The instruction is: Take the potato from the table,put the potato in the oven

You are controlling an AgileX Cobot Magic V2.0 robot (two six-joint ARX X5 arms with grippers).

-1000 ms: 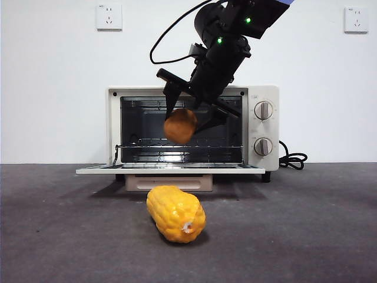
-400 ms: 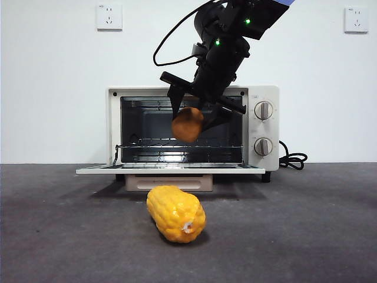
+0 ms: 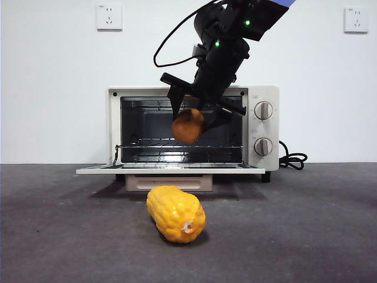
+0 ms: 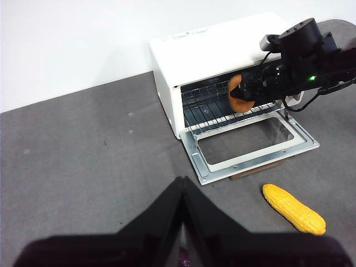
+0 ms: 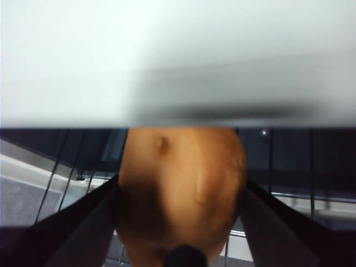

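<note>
The orange-brown potato (image 3: pixel 188 125) hangs in the air in front of the open mouth of the cream-white oven (image 3: pixel 265 97), above its dropped door (image 3: pixel 171 168). My right gripper (image 3: pixel 193 118) is shut on the potato, its black jaws pressing both sides of the potato (image 5: pixel 181 189). The left wrist view shows the potato (image 4: pixel 238 94) held at the oven (image 4: pixel 211 47) opening over the wire rack (image 4: pixel 214 114). My left gripper (image 4: pixel 181 186) waits far back over the dark grey table (image 4: pixel 83 161), jaws pressed together with nothing between them.
A glossy yellow corn cob (image 3: pixel 175 213) lies on the table in front of the oven door. The oven's power cord (image 3: pixel 293 160) trails at its right. Two wall sockets (image 3: pixel 109 16) sit on the white wall behind.
The right gripper has carried the potato slightly to the right, closer to the oven opening. The corn and the oven have not moved.
</note>
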